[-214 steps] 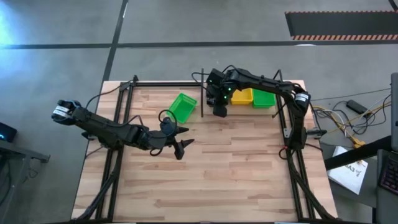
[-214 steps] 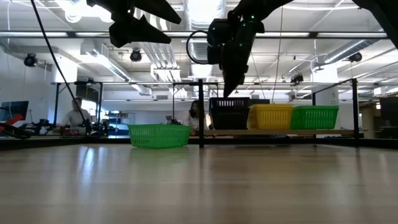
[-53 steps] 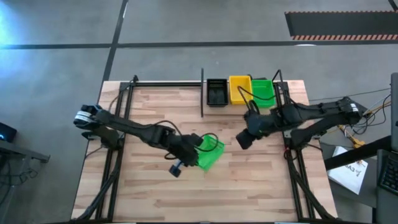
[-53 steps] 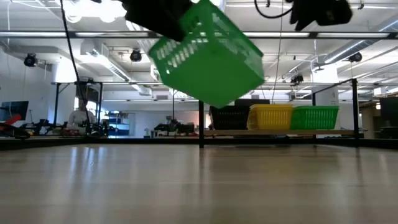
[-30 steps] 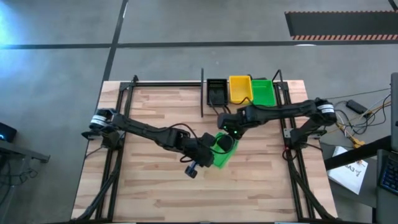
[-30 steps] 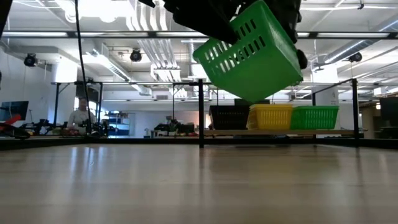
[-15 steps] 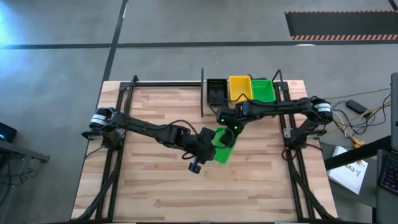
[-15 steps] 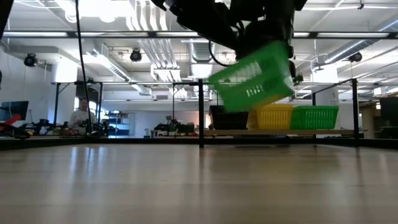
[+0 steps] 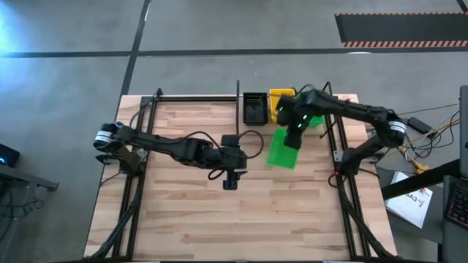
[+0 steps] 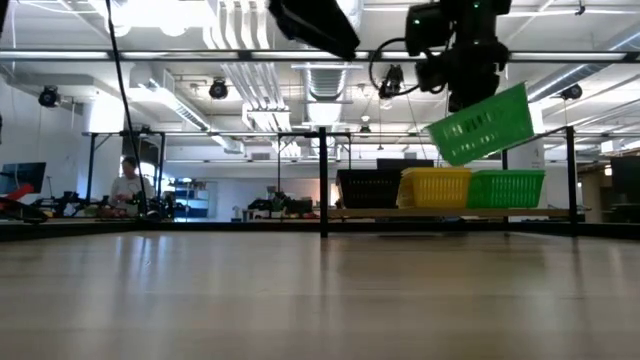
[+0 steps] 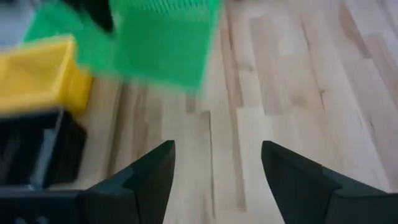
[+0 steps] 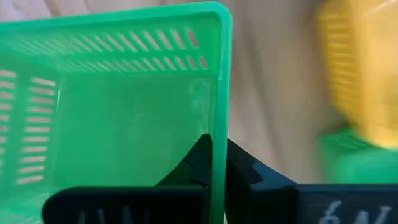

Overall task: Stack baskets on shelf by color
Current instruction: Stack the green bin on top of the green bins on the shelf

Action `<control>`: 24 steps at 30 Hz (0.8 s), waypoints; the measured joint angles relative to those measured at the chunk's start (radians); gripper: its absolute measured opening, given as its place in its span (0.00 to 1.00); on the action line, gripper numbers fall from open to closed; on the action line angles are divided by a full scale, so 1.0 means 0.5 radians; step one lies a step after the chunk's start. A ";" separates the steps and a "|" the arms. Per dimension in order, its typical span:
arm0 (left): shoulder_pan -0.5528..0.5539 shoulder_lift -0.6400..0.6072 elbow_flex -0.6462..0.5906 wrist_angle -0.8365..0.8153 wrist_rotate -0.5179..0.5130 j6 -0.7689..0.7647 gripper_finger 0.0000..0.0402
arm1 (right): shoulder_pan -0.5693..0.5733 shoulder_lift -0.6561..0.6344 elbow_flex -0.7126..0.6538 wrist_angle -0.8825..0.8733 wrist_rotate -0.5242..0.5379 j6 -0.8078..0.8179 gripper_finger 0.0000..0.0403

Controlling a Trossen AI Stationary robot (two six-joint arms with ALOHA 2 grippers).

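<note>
Right hand carries a green basket above the worktop, near the shelf.

Nearest us, the left hand (image 9: 229,180) hangs over mid-worktop (image 9: 183,219), fingers spread and empty. Farther on, the right hand (image 12: 214,163) pinches one wall of the tilted bright green mesh-sided plastic basket (image 9: 283,151). Our low view shows black (image 10: 369,187), yellow (image 10: 435,187) and green (image 10: 506,187) baskets lined along the pale wooden shelf (image 10: 450,212).
</note>
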 joint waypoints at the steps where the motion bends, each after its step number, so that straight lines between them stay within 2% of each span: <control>1: -0.001 -0.008 -0.009 -0.040 -0.005 -0.071 0.56 | -0.065 -0.035 0.000 -0.012 0.002 -0.118 0.02; 5: -0.001 -0.032 -0.079 -0.172 -0.043 -0.409 0.56 | -0.344 -0.163 0.019 -0.041 0.020 -0.716 0.02; 8: -0.001 -0.062 -0.163 -0.176 -0.047 -0.657 0.56 | -0.510 -0.180 0.099 -0.030 0.182 -1.103 0.02; 11: -0.001 -0.098 -0.254 -0.165 -0.047 -0.894 0.56 | -0.659 -0.107 0.211 0.018 0.316 -1.378 0.02; 15: -0.003 -0.175 -0.369 -0.101 -0.046 -1.090 0.56 | -0.872 0.078 0.349 0.040 0.310 -1.672 0.02; 20: -0.019 -0.231 -0.457 -0.089 -0.047 -1.271 0.56 | -1.020 0.327 0.559 -0.014 0.370 -1.374 0.02; 24: -0.050 -0.234 -0.500 0.022 -0.045 -1.356 0.56 | -1.053 0.398 0.652 -0.054 0.385 -1.245 0.02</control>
